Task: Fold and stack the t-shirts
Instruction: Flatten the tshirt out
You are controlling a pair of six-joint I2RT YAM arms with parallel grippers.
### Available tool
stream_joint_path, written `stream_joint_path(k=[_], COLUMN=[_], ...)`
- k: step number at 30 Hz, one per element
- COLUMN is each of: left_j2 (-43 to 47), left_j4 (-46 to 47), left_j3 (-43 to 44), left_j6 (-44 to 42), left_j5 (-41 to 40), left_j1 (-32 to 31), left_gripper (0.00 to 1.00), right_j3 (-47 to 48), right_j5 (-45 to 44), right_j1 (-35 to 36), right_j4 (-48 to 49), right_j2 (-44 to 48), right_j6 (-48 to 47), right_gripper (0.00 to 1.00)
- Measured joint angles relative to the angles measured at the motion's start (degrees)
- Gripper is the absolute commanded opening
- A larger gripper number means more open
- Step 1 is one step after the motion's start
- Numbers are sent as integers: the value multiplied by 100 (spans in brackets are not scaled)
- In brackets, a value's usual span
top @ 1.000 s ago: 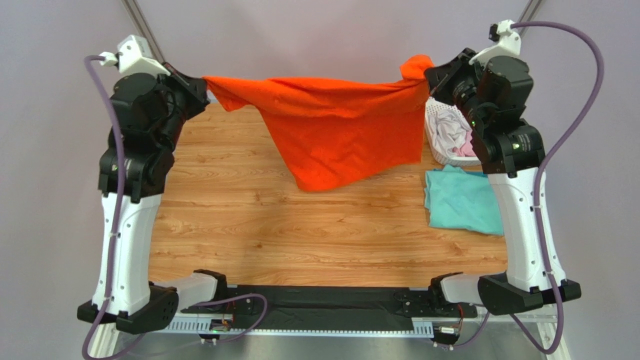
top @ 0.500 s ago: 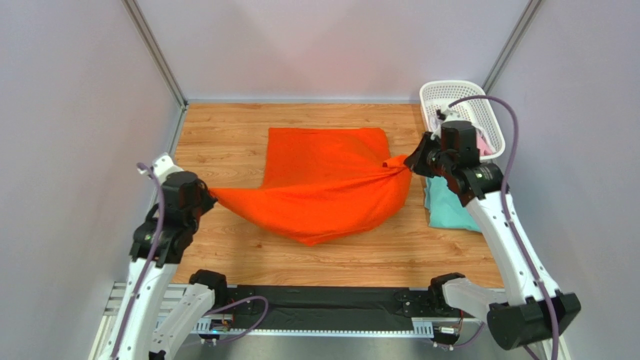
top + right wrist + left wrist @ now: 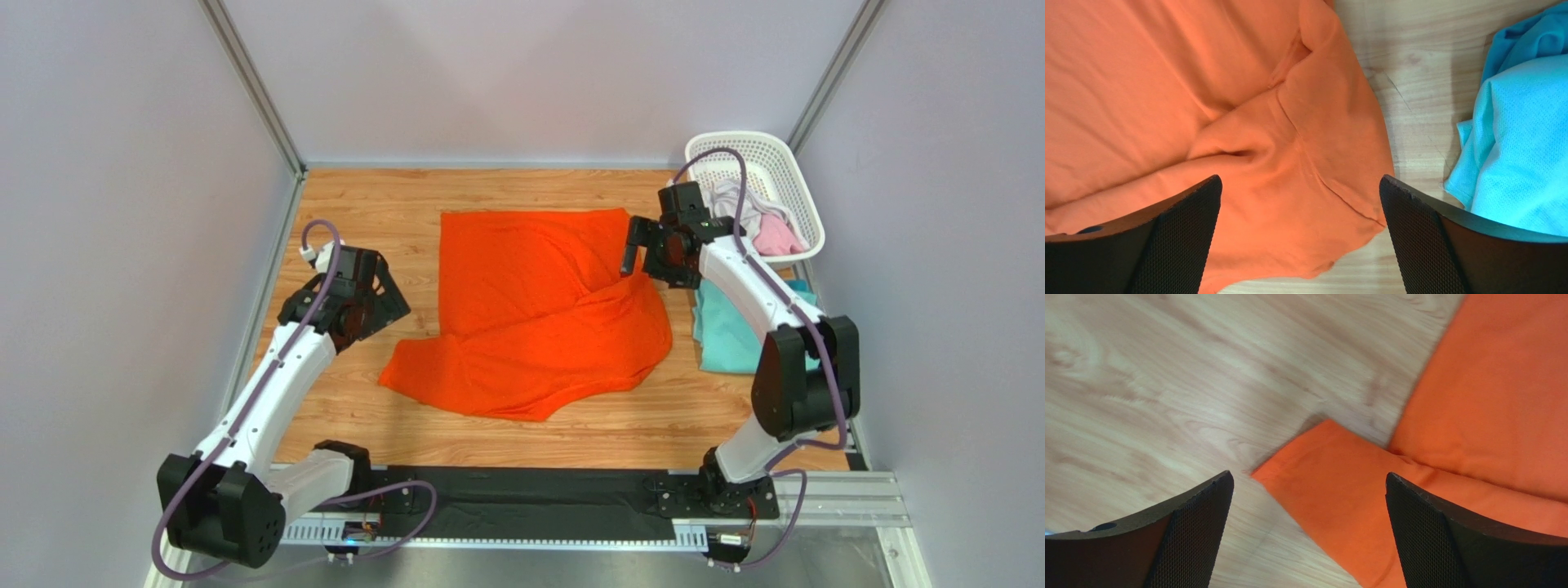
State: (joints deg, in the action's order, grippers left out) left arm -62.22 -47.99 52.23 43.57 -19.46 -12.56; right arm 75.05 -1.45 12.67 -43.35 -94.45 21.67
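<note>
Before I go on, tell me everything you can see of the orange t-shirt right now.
The orange t-shirt is bright, plain, soft-looking cloth, lying on the wooden table near its middle. Its far part lies flat and smooth; the near part is folded loosely over it at a slant, with a creased bunch at the right edge. One corner points left. The left gripper and right gripper hang open over its edges, holding nothing. The teal shirt lies beside it, not touching.
</note>
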Motion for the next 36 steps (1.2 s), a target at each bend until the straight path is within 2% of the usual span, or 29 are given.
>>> stream_joint_path(k=[5,9,16,21,24,28,36], left_j2=[-92,-1106,-3654,-4758,-4948,-4881,-3711], left_j4=[868,1482,2116,2229,2232,2398,2879], left_j3=[59,505,2286,2855,2796,2216,664], left_j6=[-330,-557,-986,-1139,-1176,-1141,-890], left_j5=[1163,2109,2959,3259,3320,3340,3082], left_j1=[0,-68,-476,-557,-557,-564,-988], left_gripper=[100,100,100,100,100,100,100], right_j3=[-955,-1965,-2850,-2865,-2830,-2465,-800], right_j5=[39,315,651,597,450,365,37], right_j1=[61,387,1176,1233,1224,1088,935], right_j4=[374,717,1161,1394,1436,1408,1217], right_j2=[1270,2203,2122,1484,1058,450,-1010], right_j6=[262,505,833,914,894,813,431], right_gripper=[100,100,100,100,100,100,100])
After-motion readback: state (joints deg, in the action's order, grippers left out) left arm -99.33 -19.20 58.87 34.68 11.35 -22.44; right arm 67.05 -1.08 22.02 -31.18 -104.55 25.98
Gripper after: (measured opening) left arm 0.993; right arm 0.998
